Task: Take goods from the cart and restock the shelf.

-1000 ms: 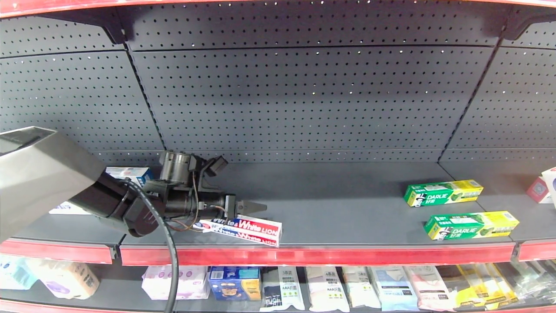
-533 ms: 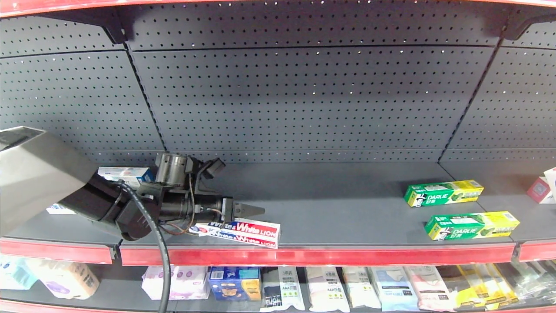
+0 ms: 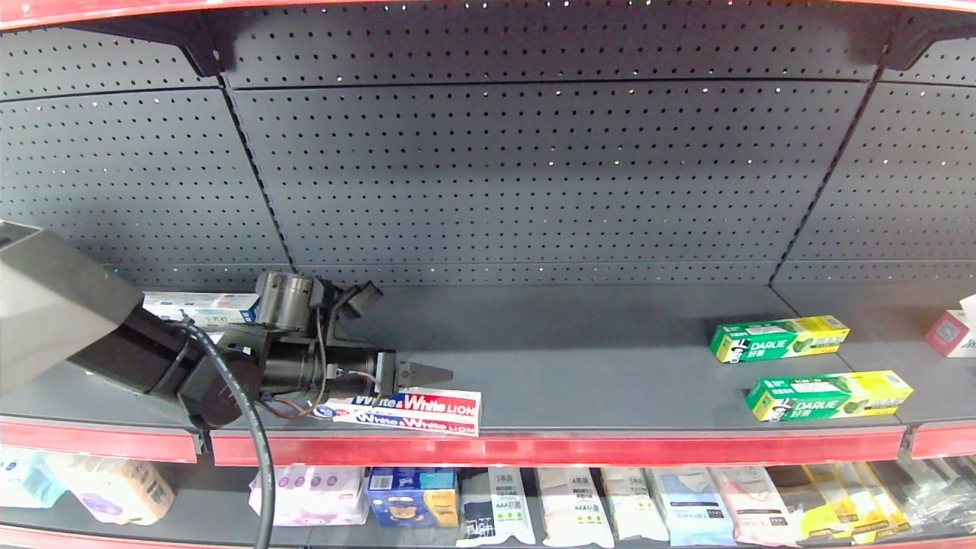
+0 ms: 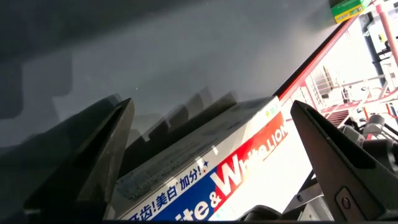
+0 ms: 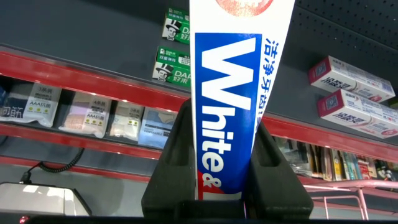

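A red and white toothpaste box lies flat on the dark shelf, close to its red front edge at the left. My left gripper hovers just above the box's back edge. In the left wrist view the left gripper is open, its fingers spread wide to either side of the box and not touching it. My right gripper is shut on a second white, blue and red toothpaste box, held upright in front of the shelves.
Two green toothpaste boxes lie at the shelf's right. A blue-white box sits behind the left arm and a red-white one at the far right. Packets fill the lower shelf. The perforated back panel rises behind.
The left gripper has drawn back to the left and slightly toward the shelf front. The toothpaste box under it has shifted a little left and lies straighter along the edge.
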